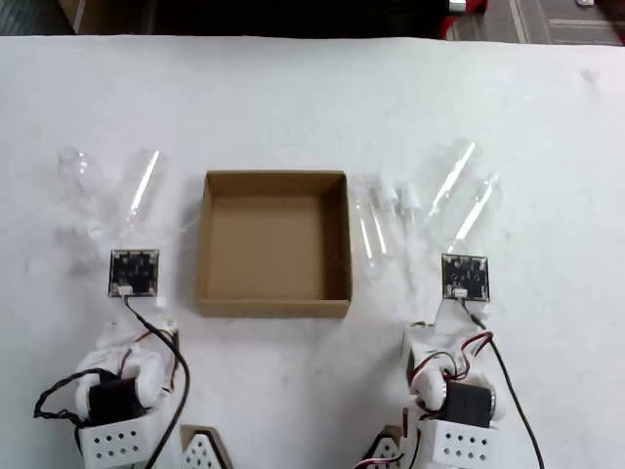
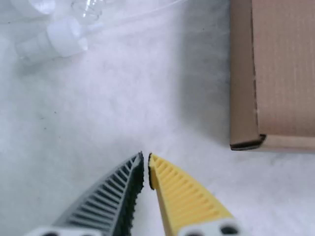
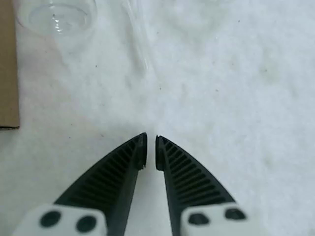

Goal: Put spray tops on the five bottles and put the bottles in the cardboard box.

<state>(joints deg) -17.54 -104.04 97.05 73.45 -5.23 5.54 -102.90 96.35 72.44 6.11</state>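
Left pincer (image 2: 146,164): we saw it clenched, grasping nothing
Right pincer (image 3: 151,147): we saw it clenched too
Cardboard box (image 1: 273,307): bottles (image 1: 146,186) lay at both sides

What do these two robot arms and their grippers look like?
The left arm and right arm are white plastic with black motors and looping black and red wires; a black square board sits near each wrist. The left gripper has one grey and one yellow ribbed, tapered finger; the right gripper has two black ones.
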